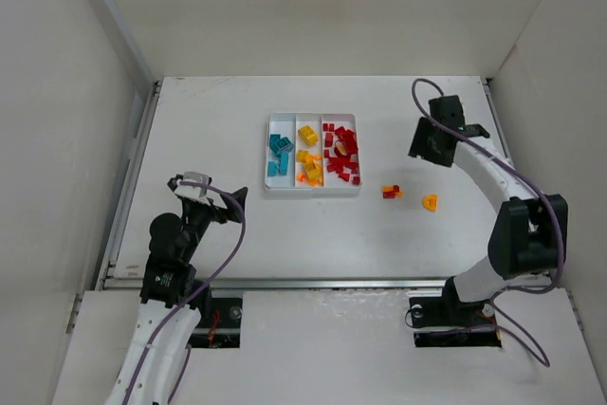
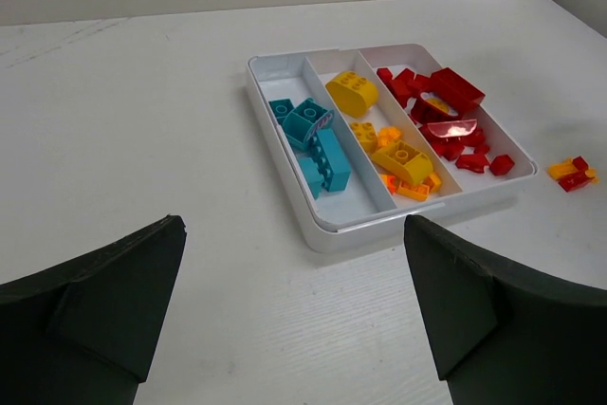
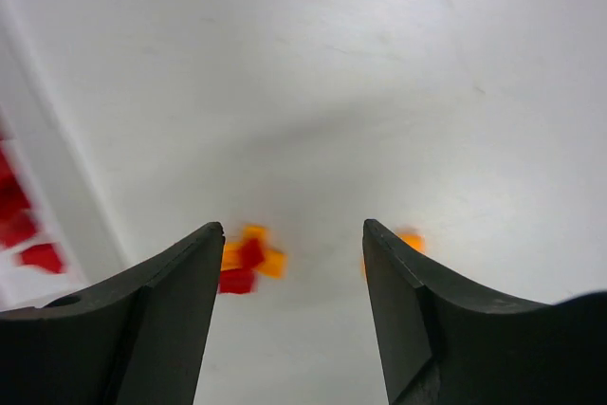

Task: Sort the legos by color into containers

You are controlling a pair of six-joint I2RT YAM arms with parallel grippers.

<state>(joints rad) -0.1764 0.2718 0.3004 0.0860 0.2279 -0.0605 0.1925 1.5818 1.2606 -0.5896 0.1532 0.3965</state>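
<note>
A white worktop (image 1: 237,234) with a faint grain sits inside a pale, box-like enclosure. A plain back wall (image 1: 322,7), a left wall (image 1: 47,139) and a right wall (image 1: 560,35) rise from its edges. A metal rail (image 1: 313,284) runs along the near edge, and a side rail (image 1: 133,168) follows the left edge. The light is soft and even, throwing only faint shadows

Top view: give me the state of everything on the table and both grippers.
Tray: three compartments filled by colour, teal, yellow-orange, red.
Red-orange clump: loose, outside the tray on its right.
Orange brick: loose, apart from the clump.
Left gripper: open, empty.
Right gripper: open, empty.
</note>
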